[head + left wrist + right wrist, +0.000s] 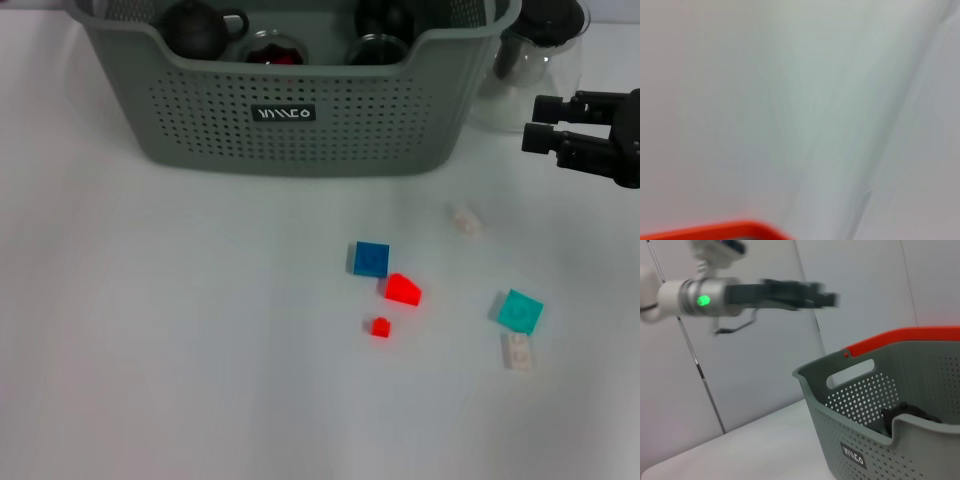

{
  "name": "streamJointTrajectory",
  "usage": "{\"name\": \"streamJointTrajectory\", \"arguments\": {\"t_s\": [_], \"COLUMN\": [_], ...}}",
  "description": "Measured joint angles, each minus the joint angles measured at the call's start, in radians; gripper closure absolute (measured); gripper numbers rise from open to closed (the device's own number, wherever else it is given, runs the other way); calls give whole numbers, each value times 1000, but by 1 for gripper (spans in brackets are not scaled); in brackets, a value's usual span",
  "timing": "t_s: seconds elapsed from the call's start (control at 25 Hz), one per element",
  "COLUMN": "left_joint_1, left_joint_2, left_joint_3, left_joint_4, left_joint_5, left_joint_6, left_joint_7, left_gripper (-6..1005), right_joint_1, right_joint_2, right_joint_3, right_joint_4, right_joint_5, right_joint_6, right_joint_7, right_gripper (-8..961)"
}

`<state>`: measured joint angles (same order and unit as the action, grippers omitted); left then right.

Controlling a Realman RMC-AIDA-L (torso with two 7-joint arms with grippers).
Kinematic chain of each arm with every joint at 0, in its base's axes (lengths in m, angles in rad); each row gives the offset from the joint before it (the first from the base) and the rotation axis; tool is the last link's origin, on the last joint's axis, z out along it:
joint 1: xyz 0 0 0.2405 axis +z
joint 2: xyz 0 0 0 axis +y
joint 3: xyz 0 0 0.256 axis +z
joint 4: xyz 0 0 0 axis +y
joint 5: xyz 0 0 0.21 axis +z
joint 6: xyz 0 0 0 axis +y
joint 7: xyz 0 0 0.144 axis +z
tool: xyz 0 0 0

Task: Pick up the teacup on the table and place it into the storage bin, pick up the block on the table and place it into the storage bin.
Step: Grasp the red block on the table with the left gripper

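We judge the main risk to be a wrong pick: several blocks lie close together, so our descent could nudge a neighbour. The right pincer [533,123] hovers beside the storage bin [300,130]; whether it is wide or narrow we cannot tell. The blue block [371,258] lies on the bench [150,330], well apart from it, toward us
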<state>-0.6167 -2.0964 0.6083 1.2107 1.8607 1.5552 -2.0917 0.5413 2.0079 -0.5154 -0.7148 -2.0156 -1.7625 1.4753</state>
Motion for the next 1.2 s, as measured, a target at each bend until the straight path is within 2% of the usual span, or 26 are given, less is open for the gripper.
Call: {"name": "streamJointTrajectory", "arguments": {"t_s": [0.08, 0.2, 0.32, 0.44, 0.52, 0.72, 0.92, 1.12, 1.2], "left_joint_1": [59, 154, 240, 269, 263, 212, 139, 111, 99], "left_joint_2": [-13, -39, -72, -80, -80, -79, -80, -81, -81], "left_joint_3": [-98, -182, -165, -127, -129, -82, -36, -42, -42], "left_joint_4": [-46, -137, -220, -399, -534, -751, -904, -992, -1019], "left_joint_5": [-85, -100, -3, 113, 183, 299, 303, 276, 268], "left_joint_6": [136, 266, 287, 272, 226, 45, -85, -138, -172], "left_joint_7": [148, 406, 669, 898, 994, 1116, 1265, 1434, 1460], "left_gripper": [296, 298, 299, 300, 299, 344, 420, 544, 544], "right_joint_1": [-1, -1, 1, 6, 6, 5, 5, 0, -1], "right_joint_2": [0, 0, 0, 0, 0, 0, 1, 2, 2], "right_joint_3": [0, 0, 0, 0, 0, 0, -1, -2, -2], "right_joint_4": [0, 0, 0, 0, 0, 0, 0, 1, 1], "right_joint_5": [0, 0, 0, 0, 0, -5, -5, -6, -6], "right_joint_6": [0, 0, 1, 1, 1, 2, 6, 8, 9], "right_joint_7": [0, 0, 1, 1, 2, 2, 2, 2, 2], "right_gripper": [464, 464, 464, 463, 463, 463, 464, 464, 464]}}
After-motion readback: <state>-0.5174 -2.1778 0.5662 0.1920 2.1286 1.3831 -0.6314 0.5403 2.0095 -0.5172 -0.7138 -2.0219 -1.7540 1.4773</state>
